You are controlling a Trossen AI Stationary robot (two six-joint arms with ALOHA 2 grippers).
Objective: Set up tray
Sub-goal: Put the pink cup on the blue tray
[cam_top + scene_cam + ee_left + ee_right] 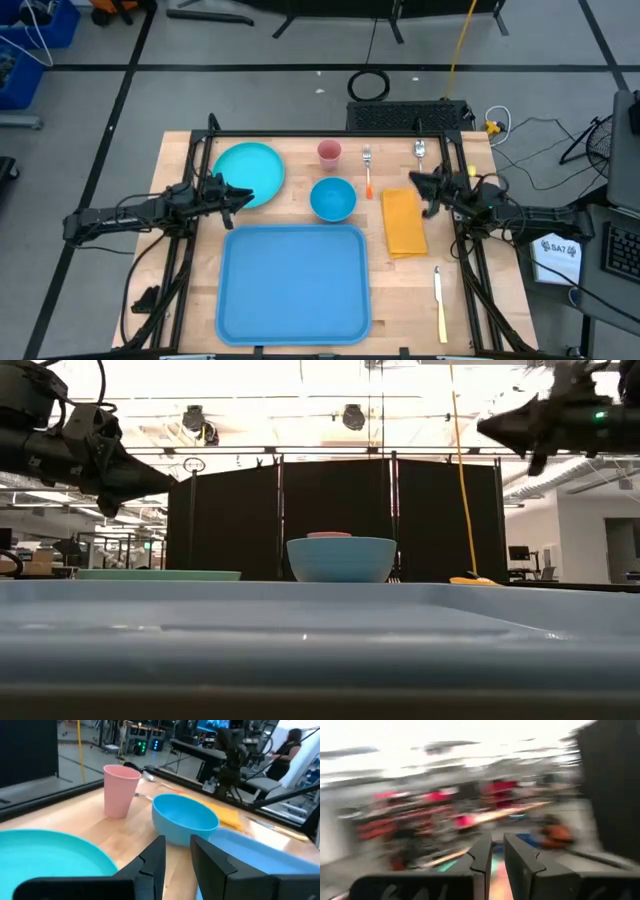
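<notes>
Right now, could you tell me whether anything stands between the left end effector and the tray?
Nothing visible does. The left end effector hangs above the teal plate's edge, beside the tray's far left corner, with only bare table between.

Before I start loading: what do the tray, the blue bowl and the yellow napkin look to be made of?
The tray looks like smooth plastic, with a faint sheen and a moulded raised rim. The blue bowl seems matte plastic too, evenly coloured, though glazed ceramic isn't excluded. The yellow napkin looks like folded cloth or paper; which, I can't tell.

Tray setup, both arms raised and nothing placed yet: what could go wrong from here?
1. The left hand hovers at the teal plate's edge, with the blue bowl close; a loose grasp might nudge either.
2. The right hand sits over the napkin's far edge; thin cloth may slip.
3. The tray holds nothing.
</notes>
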